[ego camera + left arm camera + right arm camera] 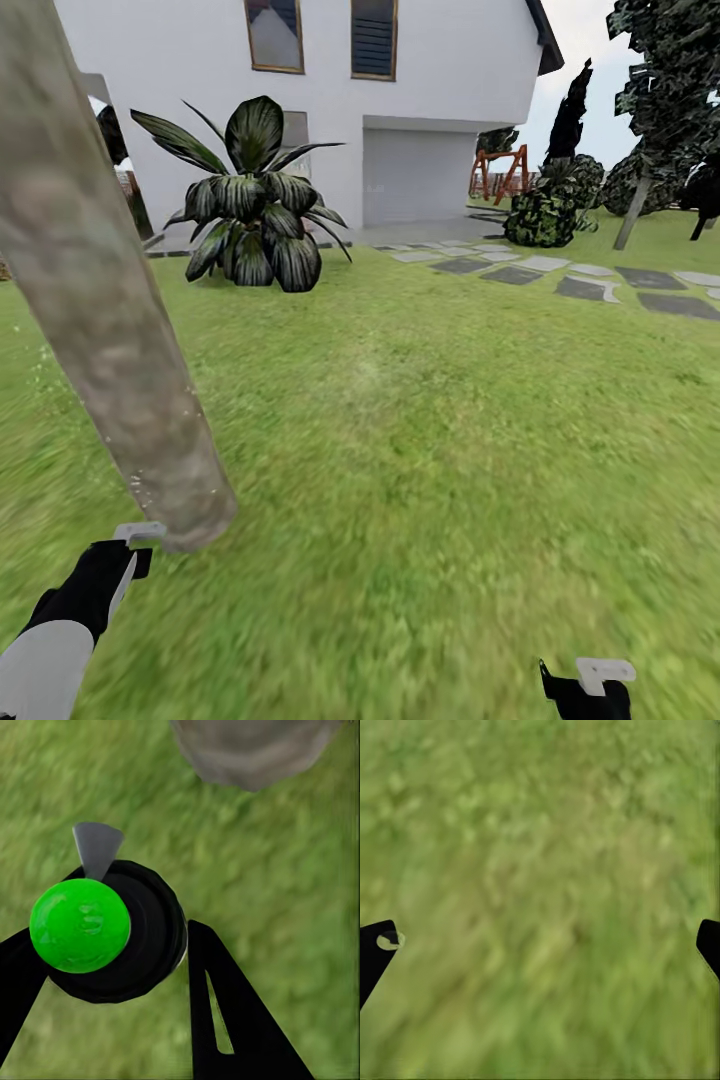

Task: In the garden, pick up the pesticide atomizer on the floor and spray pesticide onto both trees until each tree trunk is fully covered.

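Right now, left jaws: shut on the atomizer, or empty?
Shut on it. In the left wrist view the left gripper has its black fingers on both sides of the pesticide atomizer, with its green indicator facing the camera.

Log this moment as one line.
left gripper: holding atomizer | right gripper: open | tree trunk: beside left arm | lawn
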Available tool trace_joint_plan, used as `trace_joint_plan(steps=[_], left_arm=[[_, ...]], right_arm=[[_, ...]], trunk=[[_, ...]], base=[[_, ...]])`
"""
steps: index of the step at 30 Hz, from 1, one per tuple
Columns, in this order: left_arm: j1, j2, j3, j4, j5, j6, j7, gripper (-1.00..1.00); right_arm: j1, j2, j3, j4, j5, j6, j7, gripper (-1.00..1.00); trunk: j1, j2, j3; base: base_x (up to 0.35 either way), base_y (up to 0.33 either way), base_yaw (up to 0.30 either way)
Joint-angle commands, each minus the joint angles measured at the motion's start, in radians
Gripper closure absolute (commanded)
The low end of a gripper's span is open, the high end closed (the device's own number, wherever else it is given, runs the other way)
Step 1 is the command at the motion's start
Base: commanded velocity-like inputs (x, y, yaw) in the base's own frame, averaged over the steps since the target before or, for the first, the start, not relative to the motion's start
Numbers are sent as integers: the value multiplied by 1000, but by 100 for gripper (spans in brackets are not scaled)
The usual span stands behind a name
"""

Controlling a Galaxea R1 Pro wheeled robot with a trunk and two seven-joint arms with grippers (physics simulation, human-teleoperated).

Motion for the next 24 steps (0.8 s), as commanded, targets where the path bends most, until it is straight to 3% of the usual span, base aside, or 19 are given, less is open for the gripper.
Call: trace_joint_plan(steps=[1, 15, 24], left_arm=[[-1, 0, 1, -1, 0, 5, 1, 100], [-1, 0, 1, -3, 1, 5, 1, 100], [-1, 0, 1, -3, 0, 5, 2, 100]], right_arm=[[-1, 1, -8, 1, 5, -4, 5, -100], [-1, 3, -8, 1, 6, -4, 5, -100], [-1, 3, -8, 1, 6, -4, 5, -100]], trunk=[[0, 0, -1], [0, 0, -1], [0, 0, -1]], base=[[161, -236, 141], [133, -247, 270], [19, -267, 276]])
